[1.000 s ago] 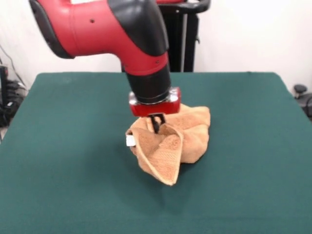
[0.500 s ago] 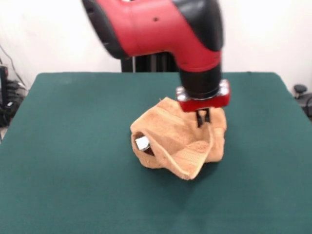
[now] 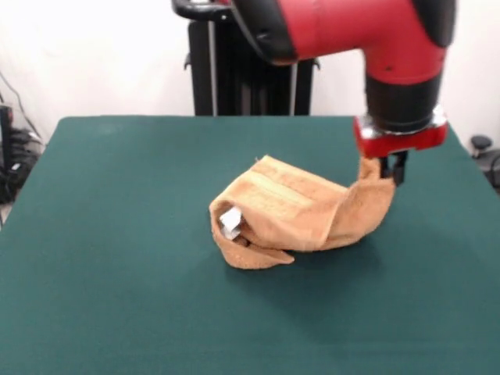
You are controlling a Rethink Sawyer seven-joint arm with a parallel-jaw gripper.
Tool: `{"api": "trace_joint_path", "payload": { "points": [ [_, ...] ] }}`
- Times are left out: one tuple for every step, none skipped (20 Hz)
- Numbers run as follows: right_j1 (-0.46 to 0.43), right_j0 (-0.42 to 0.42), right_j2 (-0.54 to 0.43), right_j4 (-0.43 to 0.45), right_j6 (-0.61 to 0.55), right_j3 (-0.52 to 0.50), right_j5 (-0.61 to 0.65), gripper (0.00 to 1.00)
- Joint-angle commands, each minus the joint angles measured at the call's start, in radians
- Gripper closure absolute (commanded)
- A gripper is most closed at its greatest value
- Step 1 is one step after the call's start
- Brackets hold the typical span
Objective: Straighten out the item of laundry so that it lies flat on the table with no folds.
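Note:
The orange-tan towel [image 3: 301,211] lies bunched on the dark green table [image 3: 117,258], right of centre. Its right end is lifted off the table. My gripper [image 3: 393,169] is shut on that raised end and holds it above the table's right side. The towel's left part is still folded over itself, with a woven stripe band on top and the small white tag [image 3: 230,221] showing at the left fold.
The robot's black pedestal [image 3: 234,70] stands behind the table's far edge. Cables and dark gear [image 3: 14,156] sit off the left edge. A black object [image 3: 483,148] lies beyond the right edge.
My gripper has moved steadily to the right and slightly up, pulling one end of the towel with it. The crumpled heap has stretched out sideways.

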State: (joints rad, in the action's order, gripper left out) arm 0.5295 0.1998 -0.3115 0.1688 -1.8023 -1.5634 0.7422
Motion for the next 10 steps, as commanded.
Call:
{"api": "trace_joint_path", "payload": {
  "points": [
    [-0.037, -0.106, 0.087, -0.097, -0.363, 0.044, 0.056, 1.00],
    [-0.041, -0.118, 0.097, -0.109, -0.367, 0.049, 0.050, 1.00],
    [-0.048, -0.132, 0.109, -0.126, -0.372, 0.056, 0.046, 1.00],
    [-0.053, -0.145, 0.116, -0.133, -0.381, 0.062, 0.041, 1.00],
    [-0.060, -0.158, 0.124, -0.143, -0.389, 0.072, 0.035, 1.00],
    [-0.065, -0.167, 0.130, -0.151, -0.392, 0.077, 0.029, 1.00],
    [-0.073, -0.174, 0.133, -0.158, -0.389, 0.085, 0.021, 1.00],
    [-0.078, -0.178, 0.137, -0.167, -0.388, 0.087, 0.012, 1.00],
    [-0.085, -0.179, 0.140, -0.169, -0.381, 0.095, 0.007, 1.00],
    [-0.092, -0.181, 0.142, -0.171, -0.376, 0.103, 0.003, 1.00]
  ]
}}
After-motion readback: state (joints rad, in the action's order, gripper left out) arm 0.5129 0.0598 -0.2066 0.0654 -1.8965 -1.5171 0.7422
